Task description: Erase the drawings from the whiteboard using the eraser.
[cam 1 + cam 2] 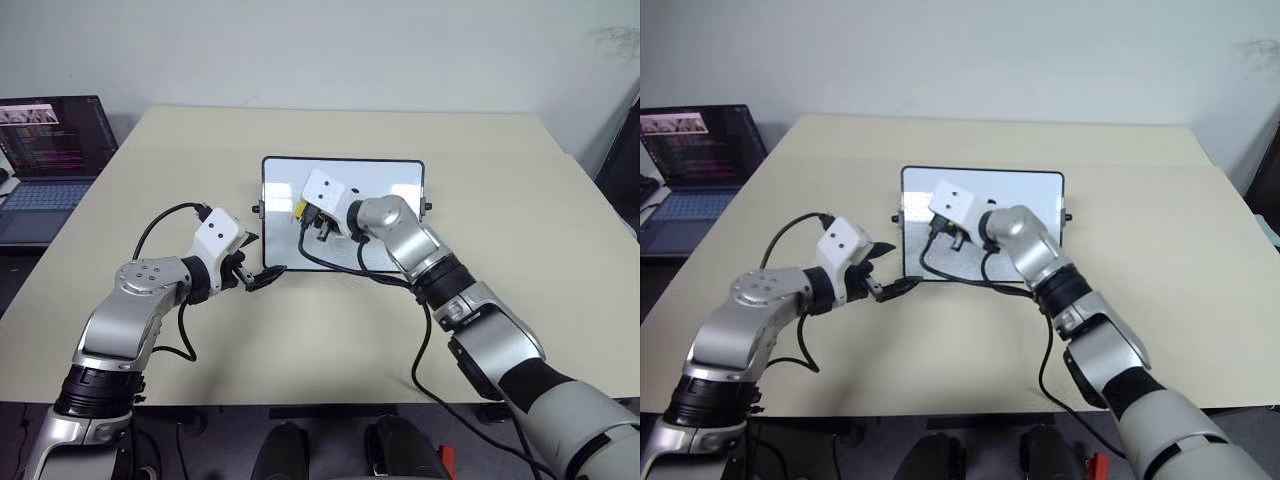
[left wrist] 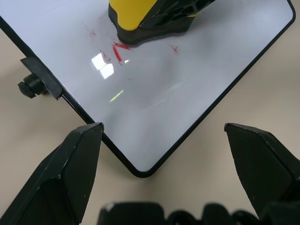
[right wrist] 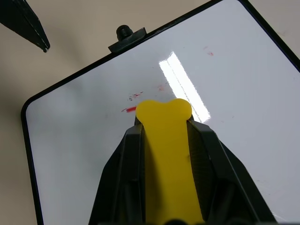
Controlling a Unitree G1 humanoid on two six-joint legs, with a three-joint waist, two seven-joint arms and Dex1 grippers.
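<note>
1. Whiteboard: lies flat at the middle of the table, long axis running left to right.
2. Right gripper: jaws closed on the eraser, whose yellow top shows between the black fingers; its dark base rests on the left half of the board.
3. Drawings: mostly faint red smears now; the clearest remnant is a short red stroke touching the eraser's near edge, with paler specks on either side.
4. Key relation: the stroke lies just nearward of the eraser, so the next wipe probably needs a short pull toward the near-left corner. The right arm is the nearer one and already carries the tool.
5. Left gripper: jaws spread wide and empty, poised at the board's near-left corner, seemingly placed to steady the frame.
</note>
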